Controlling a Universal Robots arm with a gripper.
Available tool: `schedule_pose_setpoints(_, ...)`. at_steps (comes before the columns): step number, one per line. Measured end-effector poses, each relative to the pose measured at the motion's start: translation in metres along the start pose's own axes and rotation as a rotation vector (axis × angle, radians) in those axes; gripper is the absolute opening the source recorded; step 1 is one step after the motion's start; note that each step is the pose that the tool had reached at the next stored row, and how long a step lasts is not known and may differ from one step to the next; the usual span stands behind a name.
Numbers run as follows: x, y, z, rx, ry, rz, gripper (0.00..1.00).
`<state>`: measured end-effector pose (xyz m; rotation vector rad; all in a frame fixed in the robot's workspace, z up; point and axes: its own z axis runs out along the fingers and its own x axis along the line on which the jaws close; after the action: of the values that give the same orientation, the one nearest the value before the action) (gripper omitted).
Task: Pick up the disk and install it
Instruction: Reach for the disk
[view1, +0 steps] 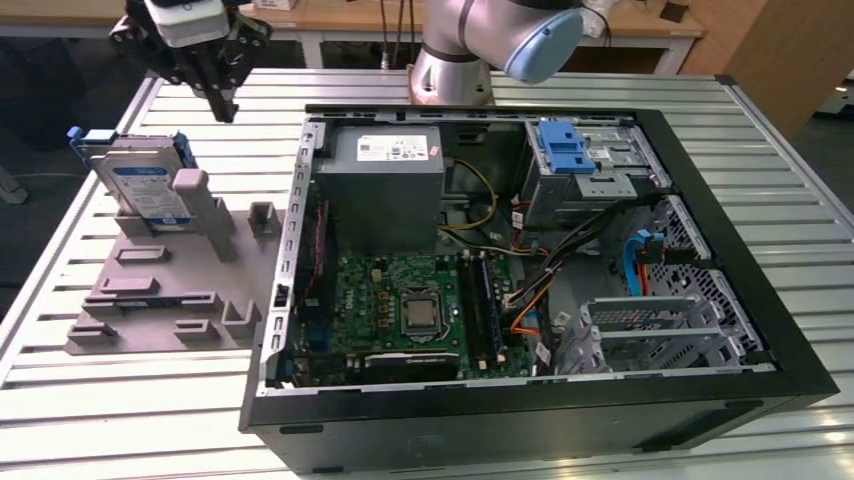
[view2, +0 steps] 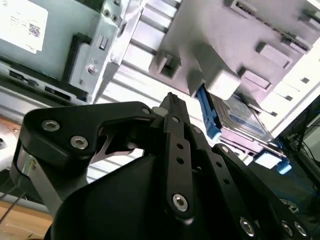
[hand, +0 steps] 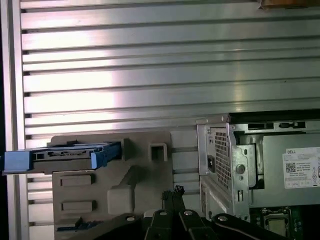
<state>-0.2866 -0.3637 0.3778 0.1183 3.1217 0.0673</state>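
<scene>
Near the disk (view1: 144, 185) in the exterior view, fingers (view1: 223, 100) pinched tog. & empty; first wrist view shows it edge-on.

Desk (view1: 120, 420): silver ribbed aluminium slats. Carries: one open black computer case (view1: 534, 425), lying on its side, towards the exterior view's right; one grey moulded holder plate (view1: 154, 300) just beside it, on the exterior view's left; robot arm base (view1: 451, 85) at the far edge.
</scene>
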Motion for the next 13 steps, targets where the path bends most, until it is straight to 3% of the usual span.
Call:
schedule_pose_setpoints(8,0.0357,0.0083,0.0033,0.0001,0.0003,-0.001,0.11)
schedule_pose_setpoints(13,0.0409,0.0079,0.0062,-0.0002,0.0025,-0.038,0.11)
